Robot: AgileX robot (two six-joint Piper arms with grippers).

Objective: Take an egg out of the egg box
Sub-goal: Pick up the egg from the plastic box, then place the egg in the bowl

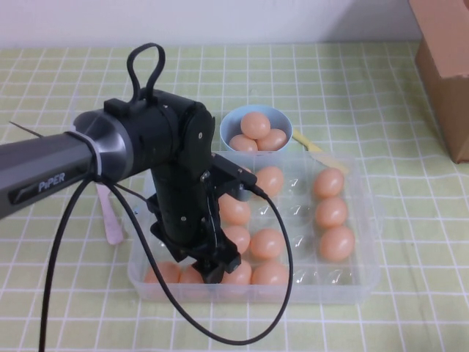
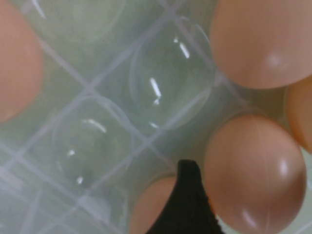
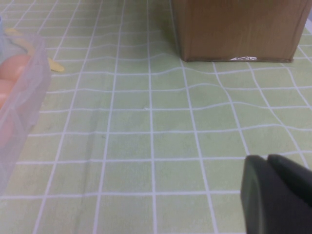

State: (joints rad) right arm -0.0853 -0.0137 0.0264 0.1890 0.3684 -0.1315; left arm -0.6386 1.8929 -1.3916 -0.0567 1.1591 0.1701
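high view: clear egg box [image 1: 359, 282] on the table [image 1: 410, 323] holds peach eggs in its cups; small blue bowl [image 1: 229, 123] behind it holds three more. left tool [image 1: 212, 265] sits low over the box's near-left eggs, jaw state unclear. arm reads "piper".

left wrist view: one black fingertip [image 2: 187, 204] between eggs, egg [image 2: 256, 173] just beside; empty cups nearby.

right wrist view: right tool [image 3: 278, 195] over bare table, fingers together, cardboard box [image 3: 236, 29] beyond.

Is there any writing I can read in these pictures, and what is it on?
"PiPER": white letters on the grey forearm of the left arm, whose left gripper is down in the egg box among the eggs.
Nothing else is readable. The right gripper sits over the bare cloth by a cardboard box with no legible print.
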